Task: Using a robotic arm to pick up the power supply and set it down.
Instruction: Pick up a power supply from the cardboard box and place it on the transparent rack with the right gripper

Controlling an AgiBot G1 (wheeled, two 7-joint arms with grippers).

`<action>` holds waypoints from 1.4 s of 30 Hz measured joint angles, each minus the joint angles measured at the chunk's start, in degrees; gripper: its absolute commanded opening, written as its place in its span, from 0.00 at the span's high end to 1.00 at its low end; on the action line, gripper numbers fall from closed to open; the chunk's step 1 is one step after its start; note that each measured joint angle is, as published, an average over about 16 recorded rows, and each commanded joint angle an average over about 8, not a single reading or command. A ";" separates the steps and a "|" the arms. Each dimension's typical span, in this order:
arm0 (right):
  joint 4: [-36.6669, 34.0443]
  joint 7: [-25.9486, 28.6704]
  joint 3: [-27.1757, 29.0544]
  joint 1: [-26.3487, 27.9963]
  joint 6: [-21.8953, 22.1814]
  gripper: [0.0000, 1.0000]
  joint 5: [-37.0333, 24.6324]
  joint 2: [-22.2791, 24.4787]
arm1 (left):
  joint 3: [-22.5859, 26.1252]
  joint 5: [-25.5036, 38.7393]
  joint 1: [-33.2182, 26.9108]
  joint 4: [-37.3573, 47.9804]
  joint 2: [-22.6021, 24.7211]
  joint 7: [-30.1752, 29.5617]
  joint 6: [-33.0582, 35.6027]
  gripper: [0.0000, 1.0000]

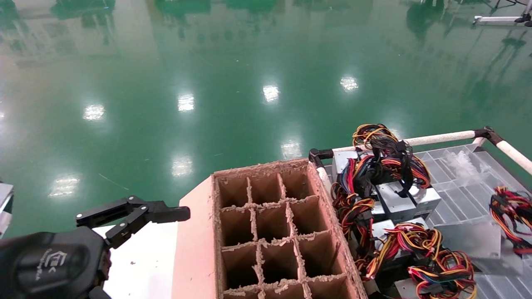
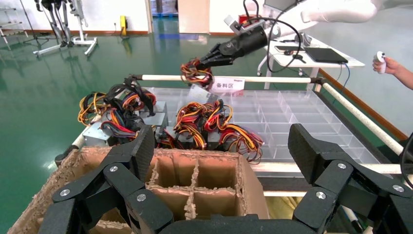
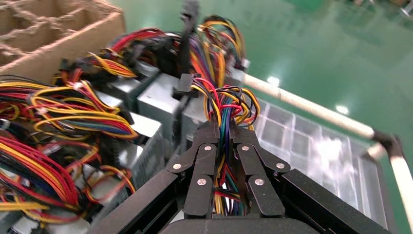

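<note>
Green floor surrounds the cart; right gripper (image 3: 223,127) clamps a power supply's wire bundle (image 3: 225,105), left gripper (image 2: 221,163) gapes wide above the cardboard box (image 2: 204,183).

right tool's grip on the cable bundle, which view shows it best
The right wrist view: the right tool is shut on the cable bundle. The left wrist view shows the same grip from afar. The head view misses it.

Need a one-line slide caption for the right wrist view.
Right gripper shut on a power supply's wire bundle above the tray.
</note>
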 measured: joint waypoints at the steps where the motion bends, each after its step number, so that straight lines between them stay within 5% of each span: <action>1: 0.50 -0.01 -0.37 0.74 -0.14 1.00 -0.60 0.05 | 0.00 0.00 0.00 0.00 0.00 0.00 0.00 0.00; 26: 8.92 -8.43 -9.80 19.58 -5.18 1.00 -15.79 -1.65 | 0.01 -0.01 0.00 0.00 0.00 0.01 -0.01 0.00; 42: 6.31 -10.93 -14.67 21.49 -6.19 1.00 -15.68 -0.42 | 0.02 -0.01 -0.01 0.00 -0.01 0.01 -0.01 0.00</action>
